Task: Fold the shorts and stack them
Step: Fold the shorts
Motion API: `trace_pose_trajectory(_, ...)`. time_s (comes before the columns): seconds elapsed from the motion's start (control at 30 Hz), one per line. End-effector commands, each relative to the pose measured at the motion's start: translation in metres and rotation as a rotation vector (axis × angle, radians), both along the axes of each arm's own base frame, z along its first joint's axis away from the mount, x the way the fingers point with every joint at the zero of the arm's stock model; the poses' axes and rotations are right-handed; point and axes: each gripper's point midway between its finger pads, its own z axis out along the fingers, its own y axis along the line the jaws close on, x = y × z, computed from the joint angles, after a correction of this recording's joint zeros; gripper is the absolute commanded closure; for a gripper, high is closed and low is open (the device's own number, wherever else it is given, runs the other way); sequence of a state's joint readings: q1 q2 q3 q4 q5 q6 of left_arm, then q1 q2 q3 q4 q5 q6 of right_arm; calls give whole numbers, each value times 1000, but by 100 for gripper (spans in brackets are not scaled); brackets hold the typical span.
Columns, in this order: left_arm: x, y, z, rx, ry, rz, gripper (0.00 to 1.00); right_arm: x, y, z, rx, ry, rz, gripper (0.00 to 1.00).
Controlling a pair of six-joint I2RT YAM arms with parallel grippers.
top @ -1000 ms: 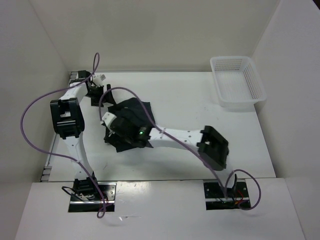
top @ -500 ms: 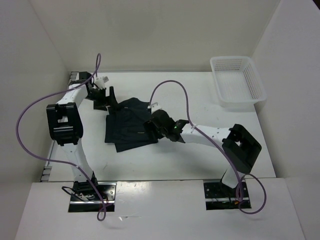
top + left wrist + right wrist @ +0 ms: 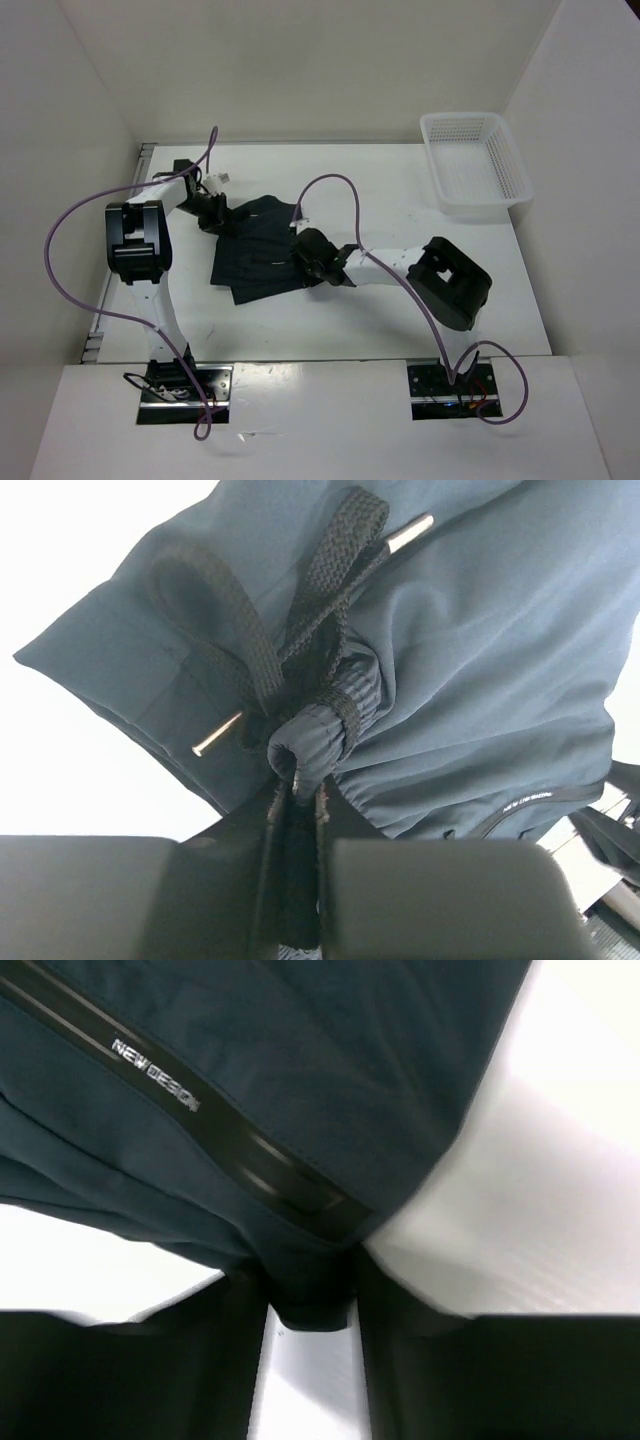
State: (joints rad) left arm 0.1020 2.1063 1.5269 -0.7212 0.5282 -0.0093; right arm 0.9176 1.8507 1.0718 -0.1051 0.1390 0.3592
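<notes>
The shorts (image 3: 262, 245) lie spread on the bench (image 3: 400, 190), left of centre. The left fingers (image 3: 420, 890) clamp the gathered waistband by the drawstring. The right fingers (image 3: 150, 1380) seem, through blur, pinched on a hem corner. We judge a fold is in hand; next, we carry one edge across evenly.

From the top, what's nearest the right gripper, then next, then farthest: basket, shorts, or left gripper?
1. shorts, pinched in the right gripper itself.
2. left gripper, at the shorts' left edge.
3. basket, far right corner.
</notes>
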Motion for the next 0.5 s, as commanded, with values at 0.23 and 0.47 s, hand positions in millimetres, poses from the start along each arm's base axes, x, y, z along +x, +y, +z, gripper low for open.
trace_pose_trajectory(0.23, 29, -20, 25, -141, -105, -47, 95, -21, -15, -12, 32, 97, -48, 100)
trace_pose_trajectory(0.47, 35, -28, 25, -208, -99, -62, 90, -64, -7, 0, 17, 113, 76, 68)
